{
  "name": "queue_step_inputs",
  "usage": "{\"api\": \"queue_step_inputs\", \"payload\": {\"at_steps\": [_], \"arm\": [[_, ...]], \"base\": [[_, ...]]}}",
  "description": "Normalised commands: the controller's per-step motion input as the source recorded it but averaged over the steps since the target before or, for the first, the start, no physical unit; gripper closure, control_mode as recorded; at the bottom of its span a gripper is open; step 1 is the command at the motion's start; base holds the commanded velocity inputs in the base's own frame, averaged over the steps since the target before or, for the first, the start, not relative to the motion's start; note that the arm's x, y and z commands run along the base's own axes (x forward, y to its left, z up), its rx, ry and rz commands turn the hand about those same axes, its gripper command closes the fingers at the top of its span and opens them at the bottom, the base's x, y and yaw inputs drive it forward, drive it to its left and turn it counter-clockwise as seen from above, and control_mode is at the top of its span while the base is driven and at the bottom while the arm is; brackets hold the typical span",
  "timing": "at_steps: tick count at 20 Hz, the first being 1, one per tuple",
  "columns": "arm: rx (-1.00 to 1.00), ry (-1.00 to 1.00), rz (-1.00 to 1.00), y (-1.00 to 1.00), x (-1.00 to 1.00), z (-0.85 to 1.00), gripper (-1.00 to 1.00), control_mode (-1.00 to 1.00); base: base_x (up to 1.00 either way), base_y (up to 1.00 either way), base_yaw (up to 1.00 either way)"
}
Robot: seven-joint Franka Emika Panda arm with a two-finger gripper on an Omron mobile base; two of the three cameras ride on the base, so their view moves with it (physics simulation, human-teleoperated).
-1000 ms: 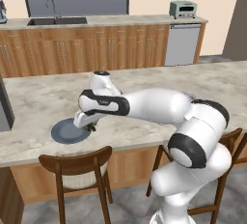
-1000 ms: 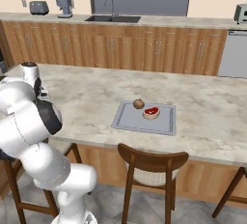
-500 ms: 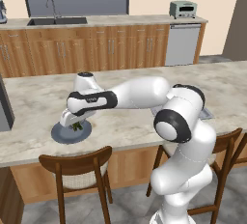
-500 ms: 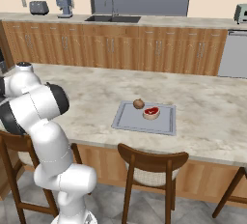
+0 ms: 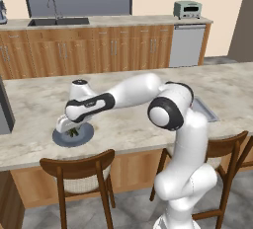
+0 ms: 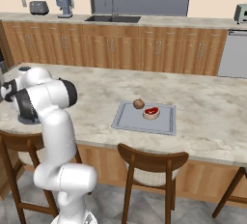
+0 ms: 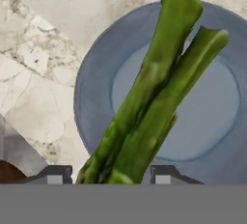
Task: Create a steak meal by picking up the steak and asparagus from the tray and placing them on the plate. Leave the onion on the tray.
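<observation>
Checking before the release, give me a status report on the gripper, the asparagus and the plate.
Gripper shut on the asparagus, low over the plate. Steak and onion on the tray. Nothing in the way.

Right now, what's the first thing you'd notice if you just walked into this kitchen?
The big white arm stretches far across the marble counter, and its gripper holds the asparagus just above the round blue-grey plate. Farther along the counter, the red steak and the brown onion sit side by side on the grey tray.
</observation>
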Motion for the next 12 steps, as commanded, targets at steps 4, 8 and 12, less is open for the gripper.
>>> {"api": "queue_step_inputs", "payload": {"at_steps": [4, 8, 12], "arm": [[0.00, 0.00, 0.00, 0.00, 0.24, -0.30, 1.00, -1.00], [0.00, 0.02, 0.00, 0.06, 0.28, -0.28, 1.00, -1.00], [0.00, 0.02, 0.00, 0.11, 0.25, -0.31, 1.00, -1.00]], "base": [[0.00, 0.00, 0.00], [0.00, 0.00, 0.00], [0.00, 0.00, 0.00]]}}
